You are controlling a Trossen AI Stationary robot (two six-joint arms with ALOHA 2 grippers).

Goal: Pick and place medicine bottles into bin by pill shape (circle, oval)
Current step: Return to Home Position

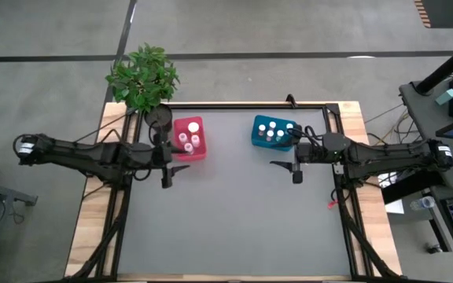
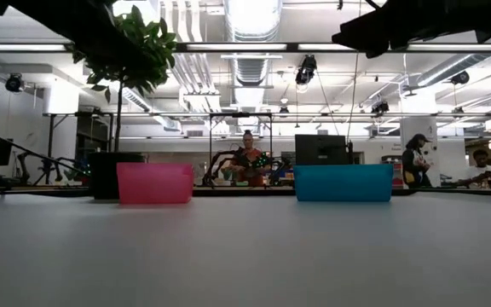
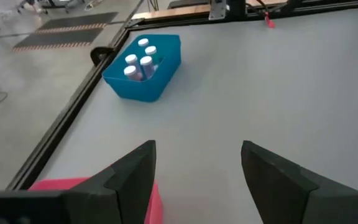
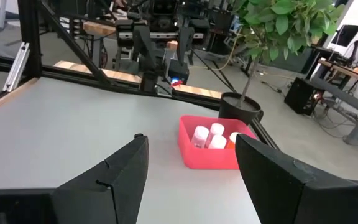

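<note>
Smooth grey tabletop, framed by black rails, lies open and flat before two rectangular plastic bins set well apart near one edge: pink bin and teal bin, each holding white-capped cylindrical bottles. Left gripper and right gripper hover near the bins, fingers spread, holding nothing.
</note>
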